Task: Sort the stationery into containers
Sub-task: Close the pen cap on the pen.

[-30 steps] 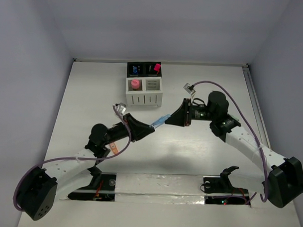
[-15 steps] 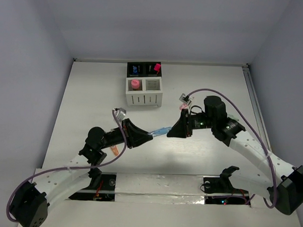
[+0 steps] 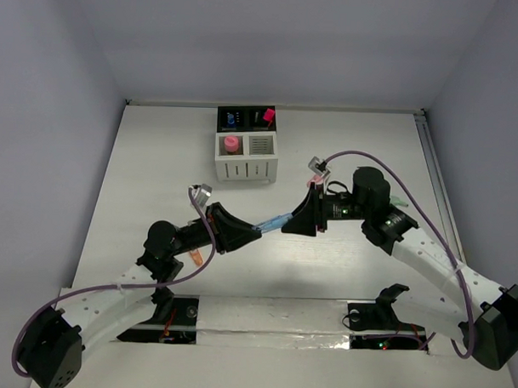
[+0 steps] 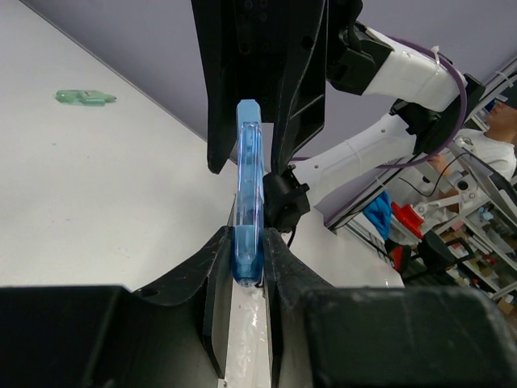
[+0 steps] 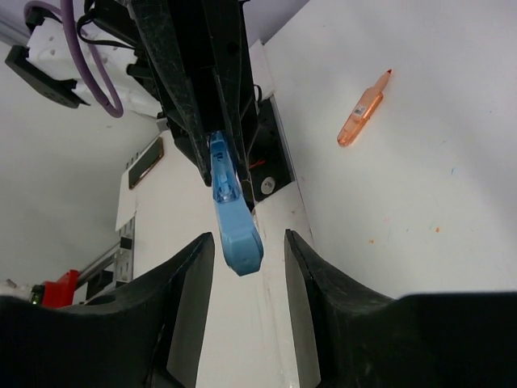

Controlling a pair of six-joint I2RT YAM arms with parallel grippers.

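In front of the containers [image 3: 245, 166], the left gripper [image 3: 252, 232] clamps one end of the blue pen [image 3: 271, 222] and holds it out level, seemingly to hand it over. The right gripper [image 3: 288, 227] stands open, straddling the pen's free end without touching it. Beyond them sit the containers, partly filled.

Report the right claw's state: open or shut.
The right claw is open: its fingers stand clear either side of the blue pen, which the left claw clamps.

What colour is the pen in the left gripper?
Translucent blue; the pen shows best in the left wrist view.
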